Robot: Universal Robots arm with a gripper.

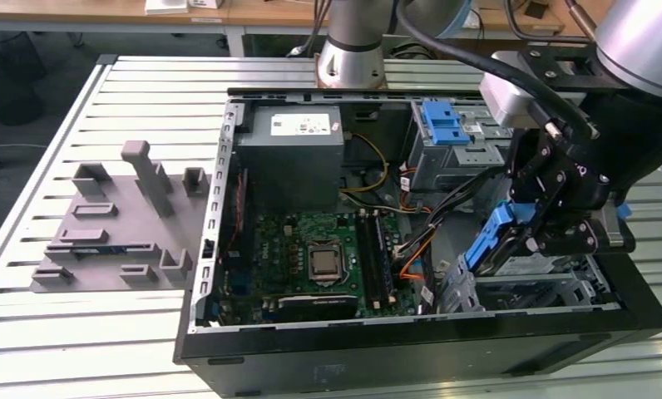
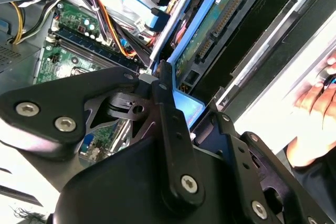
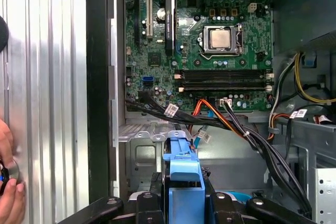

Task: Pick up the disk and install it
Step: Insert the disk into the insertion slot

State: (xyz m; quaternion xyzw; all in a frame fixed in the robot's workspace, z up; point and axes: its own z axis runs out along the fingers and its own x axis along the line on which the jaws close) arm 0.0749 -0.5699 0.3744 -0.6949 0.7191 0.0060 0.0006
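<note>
- The gripper (image 1: 544,231) is clamped on the disk (image 1: 493,243), its fingers pressing on the blue carrier from both sides (best seen in the first wrist view, where the carrier (image 3: 184,179) sits between the black fingers (image 3: 145,203)).
- The disk stands steeply tilted, not flat, inside the open case (image 1: 214,249), at the exterior view's right.
- It is right over the metal bay (image 1: 531,291). I cannot tell whether it touches it.
- In the second wrist view the disk's (image 2: 210,32) green circuit side and connector edge show.
- The motherboard (image 1: 308,258) lies beside the bay towards the exterior view's left, with cables (image 1: 420,249) running between them.
- The grey power supply (image 1: 290,141) sits in the case's far part.
- The case rests on a slatted table (image 1: 42,332). A grey fixture (image 1: 121,224) stands on the table at the exterior view's left, well apart from the disk.
- A person's hand (image 3: 8,192) shows over the table, outside the case wall.
</note>
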